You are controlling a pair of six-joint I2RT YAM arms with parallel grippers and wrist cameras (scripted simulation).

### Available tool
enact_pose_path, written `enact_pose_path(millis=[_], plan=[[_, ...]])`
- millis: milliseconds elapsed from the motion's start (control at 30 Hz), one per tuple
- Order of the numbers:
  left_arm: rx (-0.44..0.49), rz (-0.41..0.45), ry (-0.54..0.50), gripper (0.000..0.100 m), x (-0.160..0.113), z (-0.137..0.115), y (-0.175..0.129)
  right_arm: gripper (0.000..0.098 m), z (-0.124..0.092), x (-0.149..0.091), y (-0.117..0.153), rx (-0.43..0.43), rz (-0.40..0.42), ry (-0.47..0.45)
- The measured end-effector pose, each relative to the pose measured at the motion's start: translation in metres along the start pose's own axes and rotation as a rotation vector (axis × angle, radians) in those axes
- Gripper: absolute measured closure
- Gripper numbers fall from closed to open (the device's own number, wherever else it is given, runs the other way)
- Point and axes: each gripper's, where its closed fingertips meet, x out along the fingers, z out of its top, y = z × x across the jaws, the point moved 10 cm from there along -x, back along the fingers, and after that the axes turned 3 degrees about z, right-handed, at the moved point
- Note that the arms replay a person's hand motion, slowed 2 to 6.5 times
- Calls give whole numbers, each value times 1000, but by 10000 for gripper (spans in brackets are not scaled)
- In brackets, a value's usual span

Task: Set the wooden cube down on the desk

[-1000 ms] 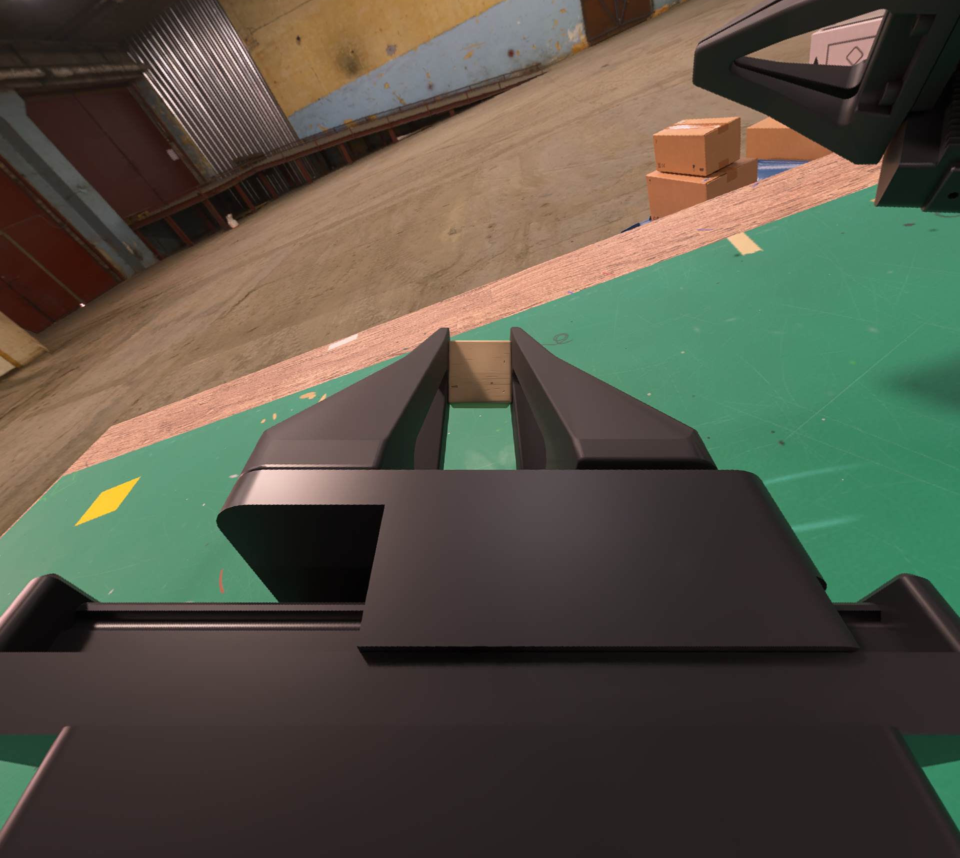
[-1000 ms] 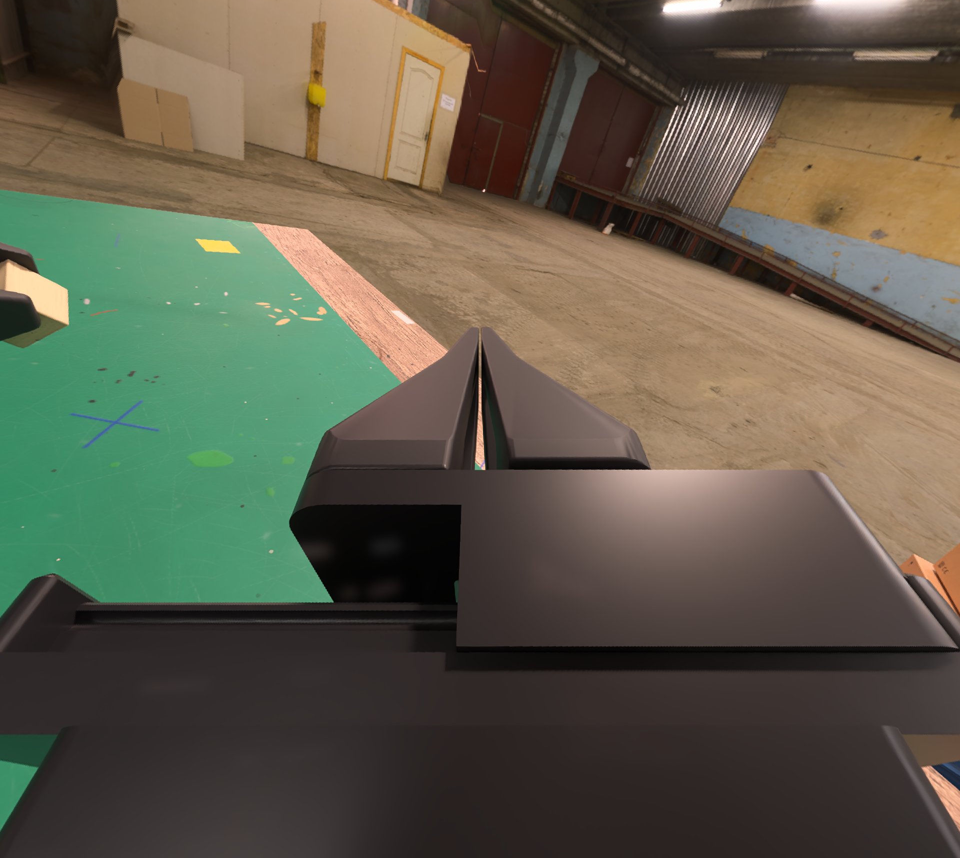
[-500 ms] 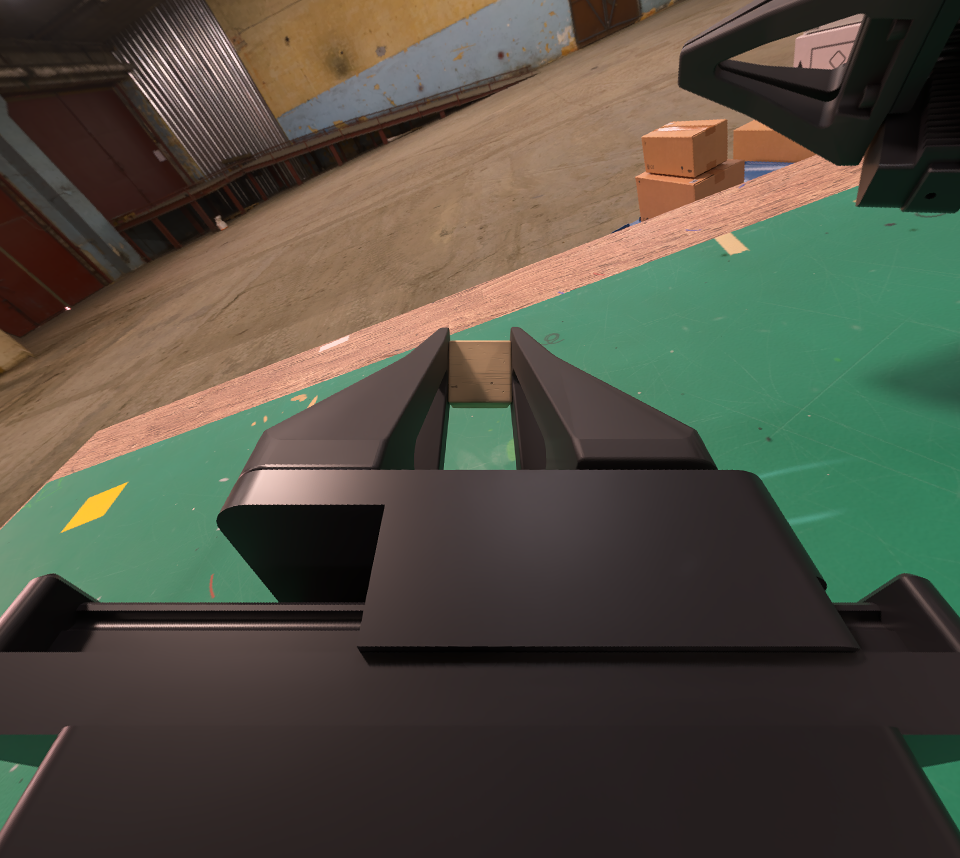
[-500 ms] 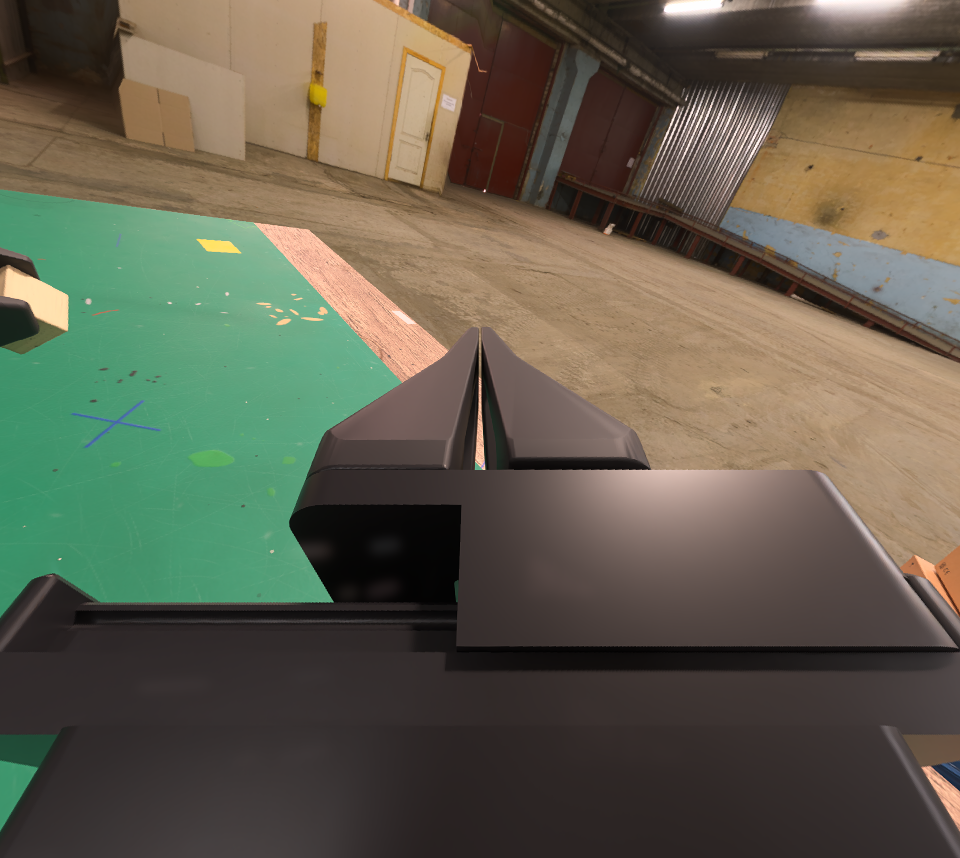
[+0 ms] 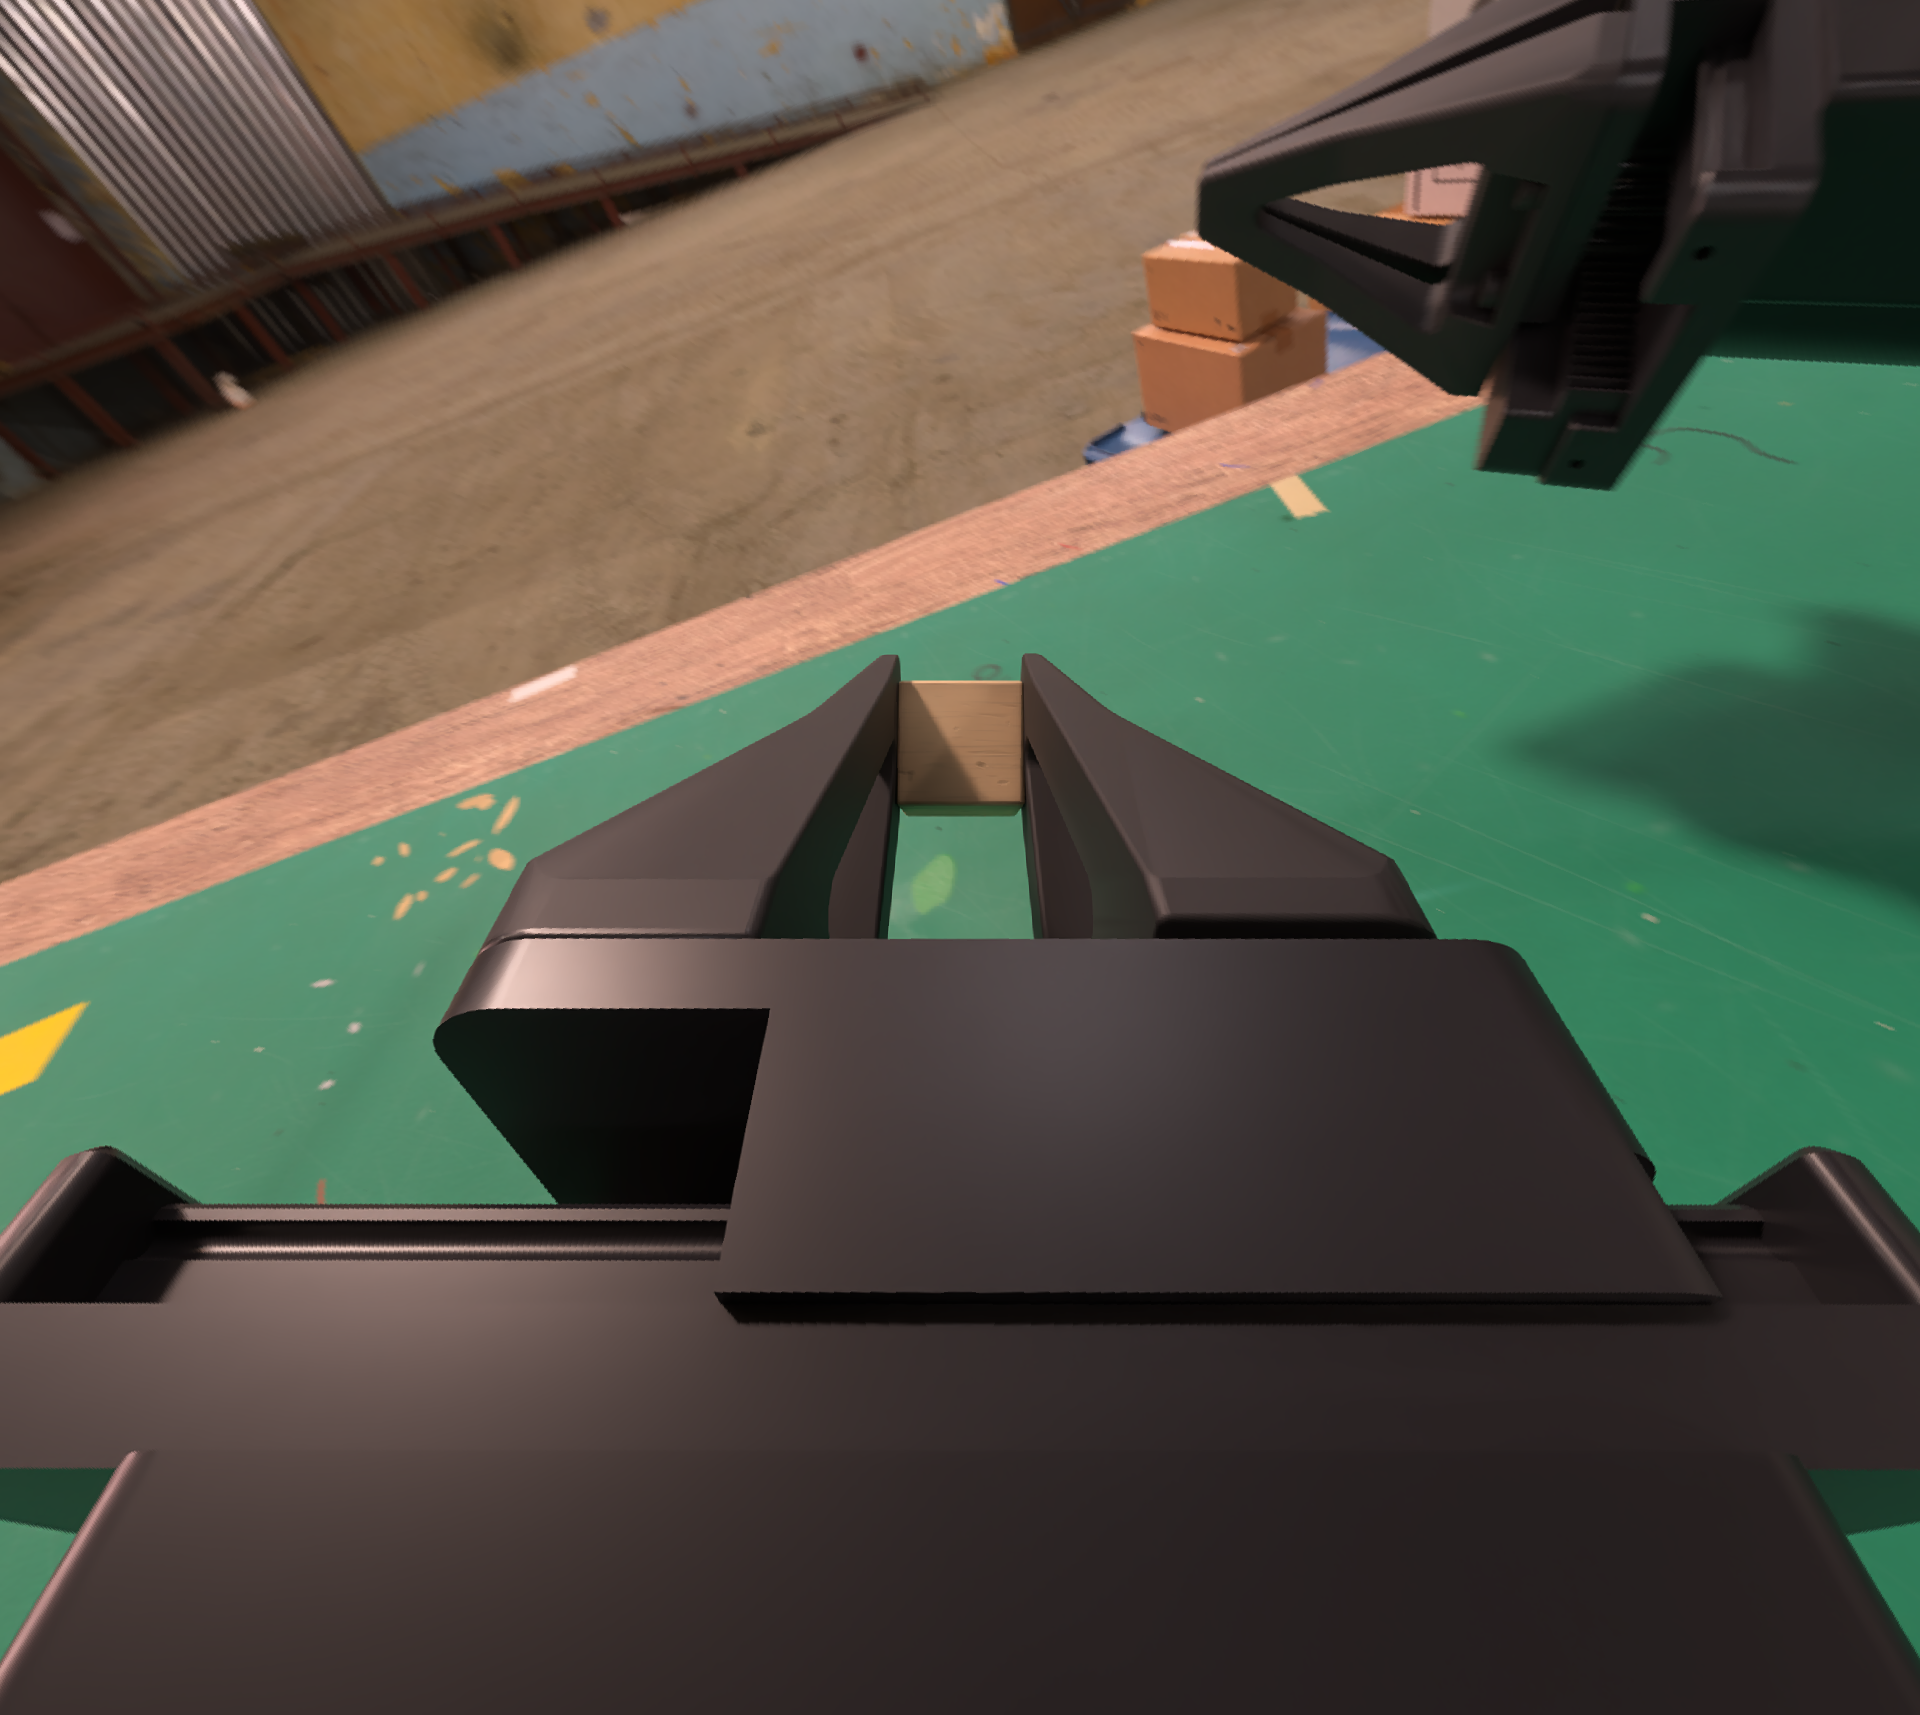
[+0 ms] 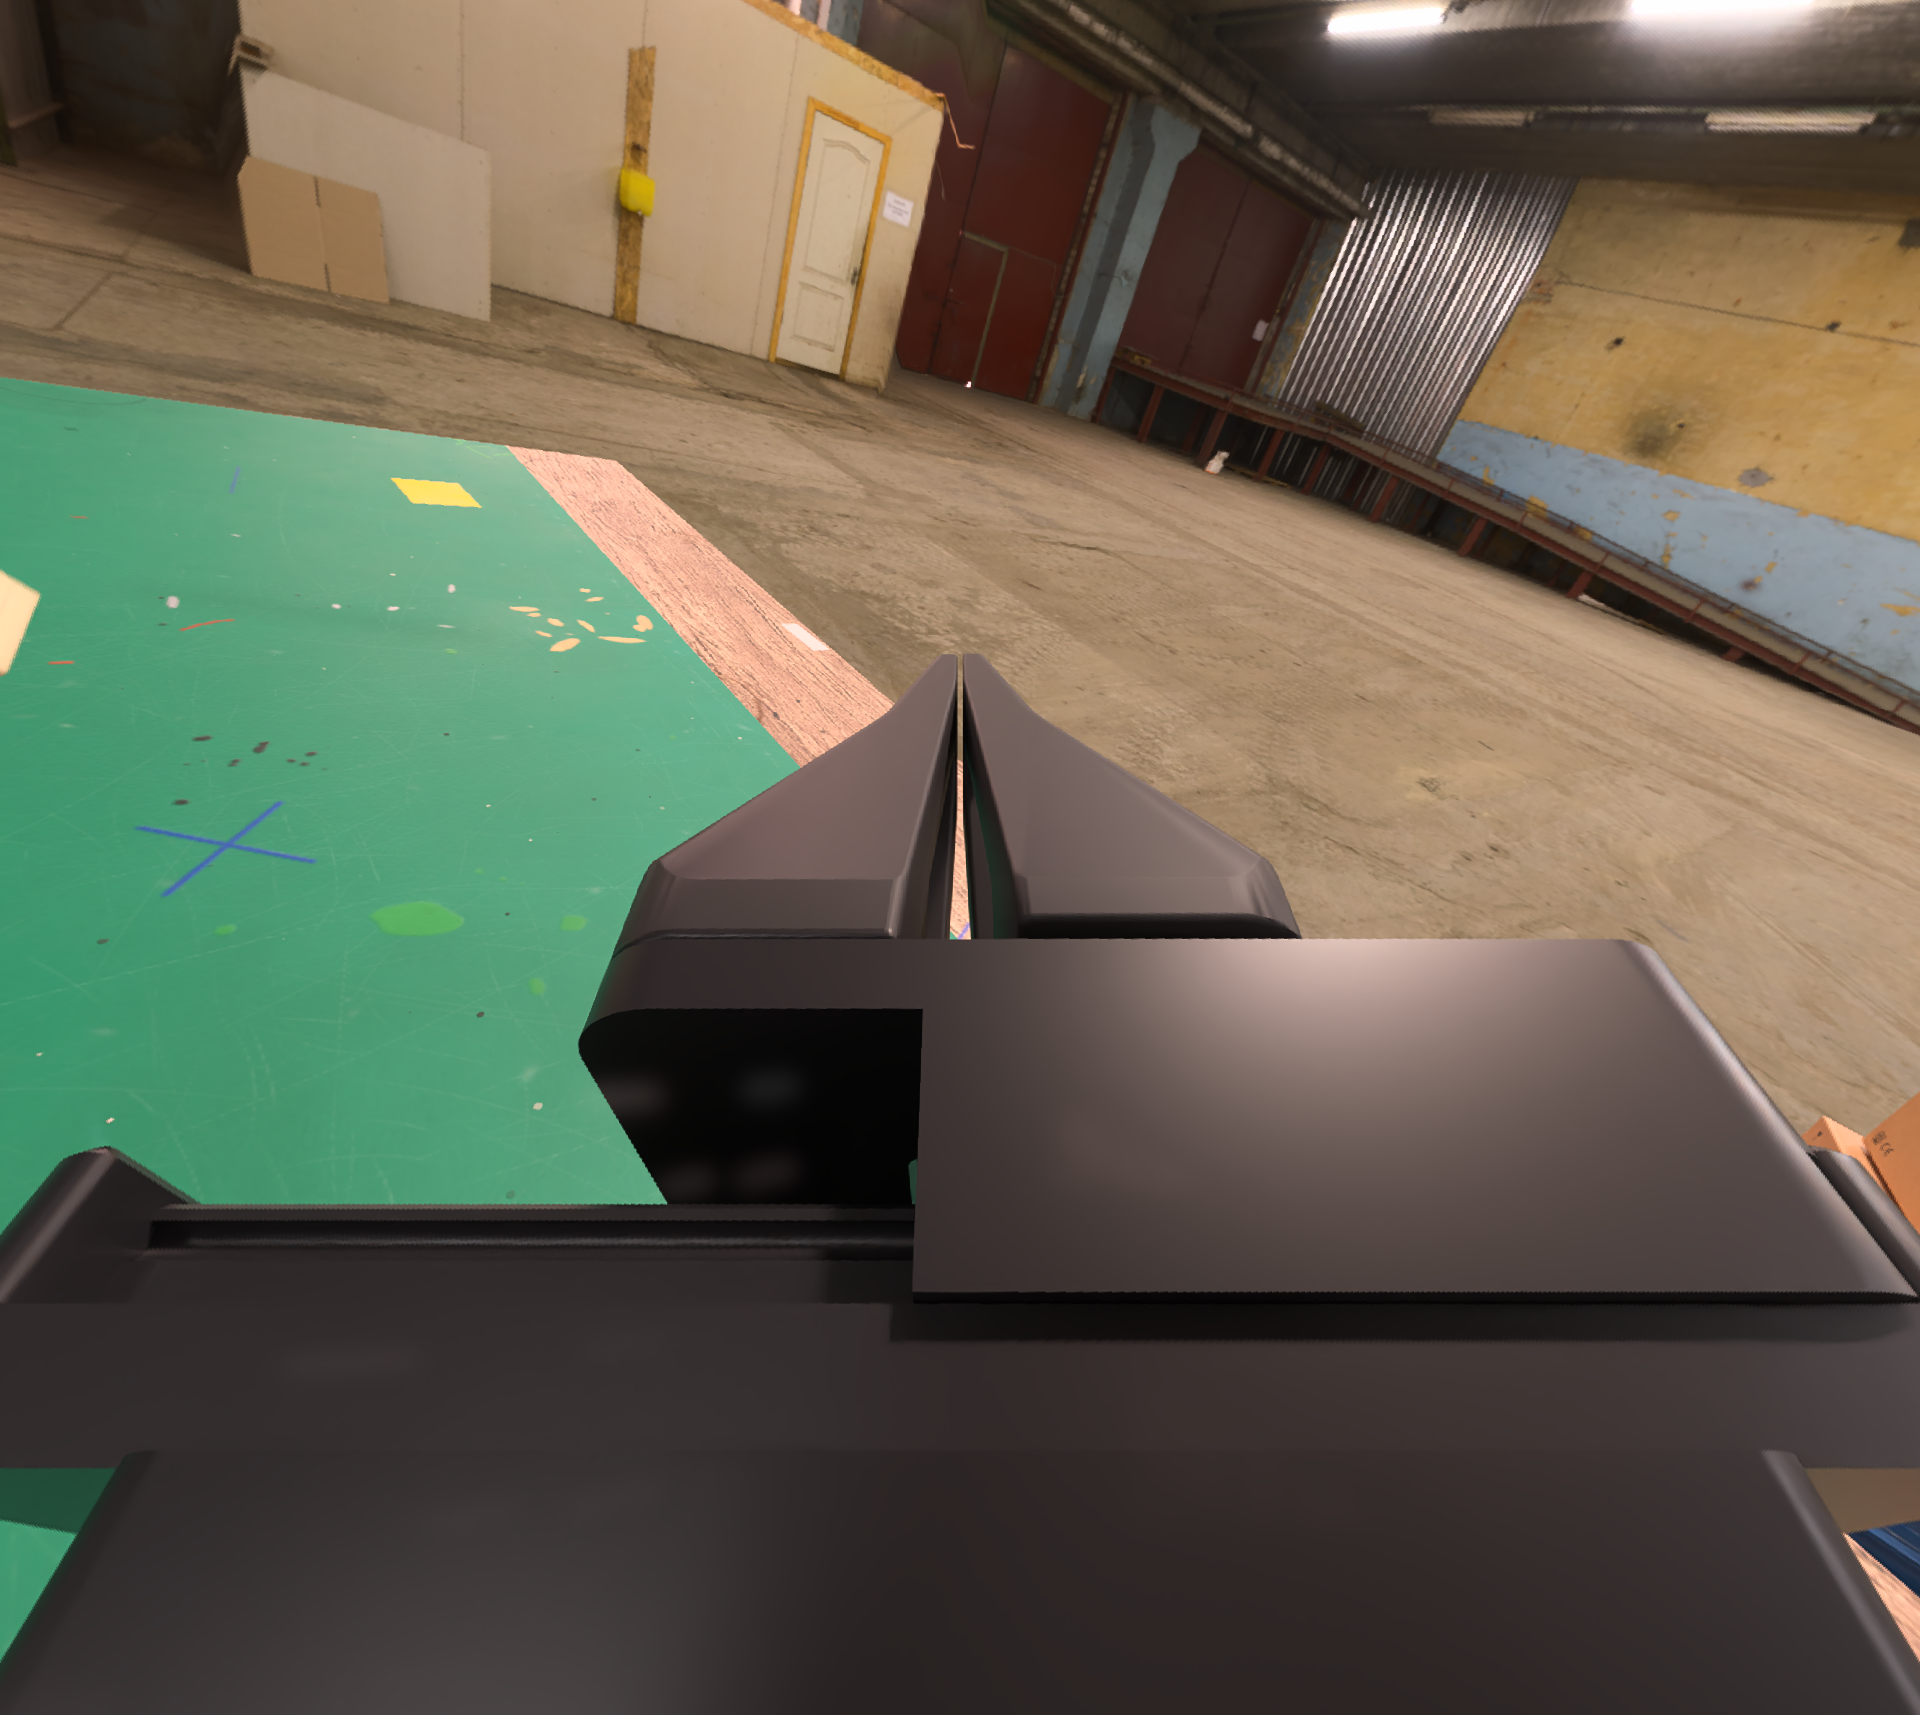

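One wooden cube point(image 5: 958, 740), pinched in left gripper point(image 5: 960, 735) above desk point(image 5: 1351, 730): lower, then release; right gripper point(image 6: 959, 792) closed, empty

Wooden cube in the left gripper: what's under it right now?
Below the wooden cube, pinched in the left gripper, green desk mat with a pale green blotch shows between the fingers. The spot directly beneath is hidden by the cube itself.

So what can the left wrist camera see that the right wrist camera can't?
Only the left wrist view shows the left hand gripping the wooden cube.

Only the right wrist view shows a blue cross on the mat and a white door.

Both show the green mat, the yellow diamond and the shut right hand.
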Motion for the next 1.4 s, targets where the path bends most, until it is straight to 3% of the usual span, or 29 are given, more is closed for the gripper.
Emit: enact_pose_path(millis=[233,400,633,900,1400], plan=[[-56,-190,190,811,-13,1,-14,970,0,1,-2,5,-2,-3],[-38,-274,339,811,-24,-4,-23,970,0,1,-3,11,-5,-5],[0,-319,446,811,-40,-2,-33,970,0,0,-4,15,-9,-4],[-41,-381,544,811,-48,-3,-39,970,0,0,-3,14,-8,-4],[-5,-390,621,811,-53,-13,-46,970,-3,0,0,-5,8,3]])
